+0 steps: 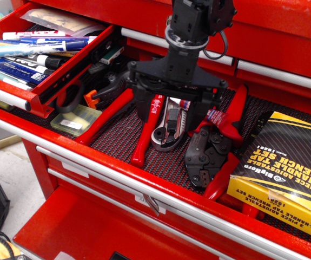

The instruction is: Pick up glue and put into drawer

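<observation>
The glue point(215, 116) is a small red tube with a blue-and-white label band, lying across the handles of the red pliers point(216, 145) in the wide mesh-lined drawer. Only its label end and a red bit near the nozzle show. My black gripper point(170, 115) hangs open just above it, with one finger point(144, 111) to its left and the other finger point(196, 115) in front of the tube's middle. It holds nothing. The narrow red drawer point(73, 71) with the silver bar handle stands open at the upper left, holding markers.
Blue-and-white markers point(31, 54) fill the narrow drawer. The wide drawer's mesh liner point(117, 142) bears red-handled tools point(143, 142), a utility knife point(169, 129), a clear plastic box point(75, 119) and a yellow-and-black tap wrench box point(280, 165) at the right.
</observation>
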Robot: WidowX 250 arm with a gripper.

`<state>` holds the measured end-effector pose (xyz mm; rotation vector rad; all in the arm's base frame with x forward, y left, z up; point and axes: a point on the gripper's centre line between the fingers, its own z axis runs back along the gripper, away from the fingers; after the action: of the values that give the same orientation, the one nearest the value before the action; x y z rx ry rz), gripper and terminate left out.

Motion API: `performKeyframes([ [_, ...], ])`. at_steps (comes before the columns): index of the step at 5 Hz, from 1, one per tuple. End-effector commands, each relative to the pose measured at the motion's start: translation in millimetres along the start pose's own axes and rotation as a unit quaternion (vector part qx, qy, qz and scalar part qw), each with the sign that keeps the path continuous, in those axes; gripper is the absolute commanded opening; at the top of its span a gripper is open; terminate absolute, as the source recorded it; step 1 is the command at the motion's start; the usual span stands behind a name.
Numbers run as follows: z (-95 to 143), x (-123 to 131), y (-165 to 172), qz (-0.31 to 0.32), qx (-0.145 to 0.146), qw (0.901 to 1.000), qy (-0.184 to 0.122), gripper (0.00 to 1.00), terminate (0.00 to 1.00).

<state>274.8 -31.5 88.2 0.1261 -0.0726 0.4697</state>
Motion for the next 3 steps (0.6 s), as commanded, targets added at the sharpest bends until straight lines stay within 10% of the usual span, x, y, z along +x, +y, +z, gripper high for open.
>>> performKeyframes([
  [1, -3.3, 35.4, -34.4, 0.225, -0.050, 0.9693, -0.086, 1.00, 0.00],
  [3, -1.9, 52.8, -50.4, 0.303, -0.037, 0.9444, -0.121, 1.00, 0.00],
])
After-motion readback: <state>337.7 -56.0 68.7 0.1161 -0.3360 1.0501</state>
